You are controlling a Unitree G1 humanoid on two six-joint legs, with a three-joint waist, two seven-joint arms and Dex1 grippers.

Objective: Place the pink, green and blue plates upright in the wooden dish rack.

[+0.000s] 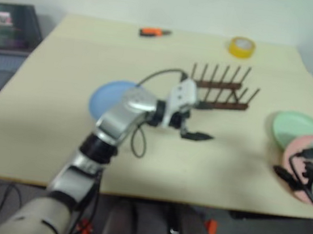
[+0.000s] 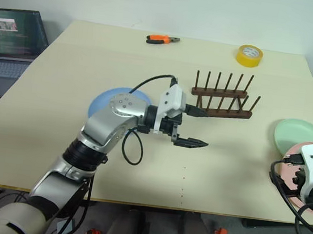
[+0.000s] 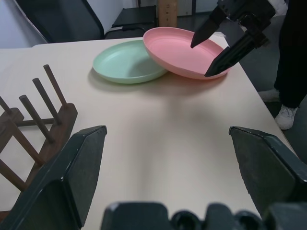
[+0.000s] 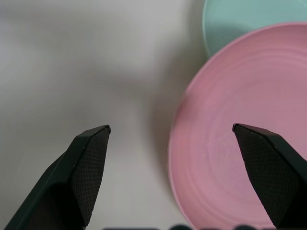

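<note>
So basically nothing's racked yet: the dark brown wooden peg dish rack (image 2: 222,96) sits empty just past the left gripper (image 2: 194,127), both sets of fingers spread wide holding nothing, pale pink round plate (image 4: 240,134) under the right gripper (image 3: 221,45) overlapping the mint green plate (image 3: 127,62), light blue plate (image 2: 104,102) flat on the counter (image 2: 43,109) behind the left fingers.

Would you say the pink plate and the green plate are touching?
Touching: the left wrist view shows the pink plate overlapping and resting on the green plate's rim.

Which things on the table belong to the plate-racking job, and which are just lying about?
Job: pink plate, green plate, blue plate, wooden dish rack.
Lying about: yellow tape roll, orange pliers, laptop.
</note>
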